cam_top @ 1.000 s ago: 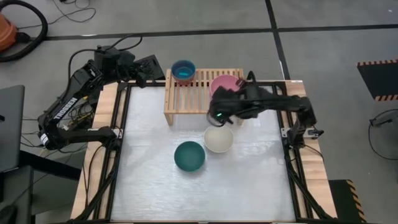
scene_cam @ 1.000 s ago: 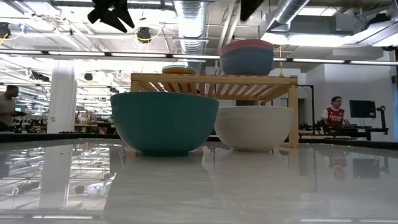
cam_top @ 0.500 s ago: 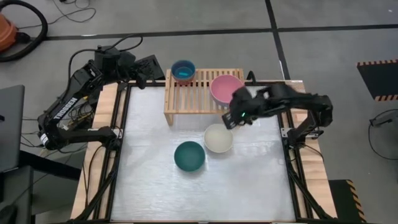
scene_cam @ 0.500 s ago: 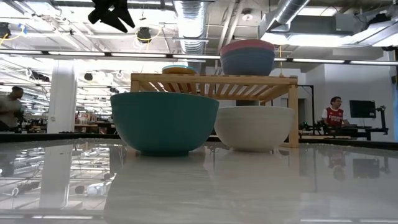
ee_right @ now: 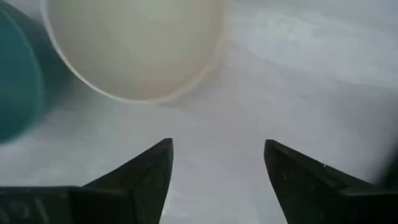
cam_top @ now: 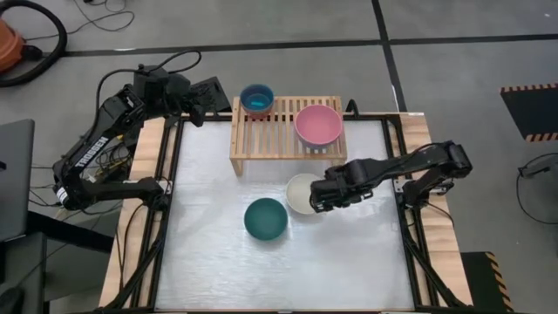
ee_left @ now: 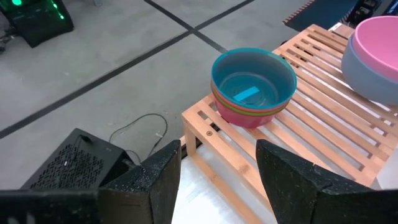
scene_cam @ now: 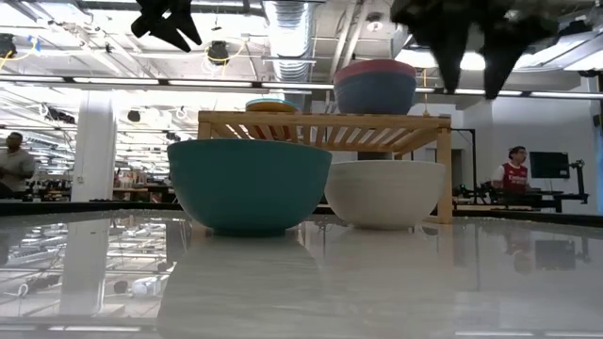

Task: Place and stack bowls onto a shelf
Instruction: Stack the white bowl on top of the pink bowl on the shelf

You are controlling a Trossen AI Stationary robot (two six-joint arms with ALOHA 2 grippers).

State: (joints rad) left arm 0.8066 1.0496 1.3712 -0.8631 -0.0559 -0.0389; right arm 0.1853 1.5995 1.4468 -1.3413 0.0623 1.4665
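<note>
The shelf (cam_top: 279, 131) is sitting at the far side of the counter (cam_top: 261, 262), with its long side running left to right and its slats running near to far. All the bowls are sitting with their open side up.

On the left far corner of the shelf, a stack of small bowls (ee_left: 253, 87) is resting, with the cyan bowl (cam_top: 257, 98) on top. Green and pink-red rims are showing under it in the left wrist view. On the right part of the shelf, the light pink bowl (cam_top: 317, 125) is sitting inside the slate blue bowl (scene_cam: 375, 96).

Down on the counter, just in front of the shelf, the cream white bowl (cam_top: 303, 192) is sitting. The dark teal bowl (cam_top: 265, 218) is sitting just beside it, nearer and to the left.

The right hand (cam_top: 319, 200) is hanging over the counter at the right edge of the cream white bowl. Its fingers (ee_right: 140, 177) are standing wide apart and holding nothing.

The left hand (cam_top: 202, 103) is waiting off the far left corner of the counter, near the shelf's left end. Its fingers (ee_left: 163, 177) are partly spread and holding nothing.
</note>
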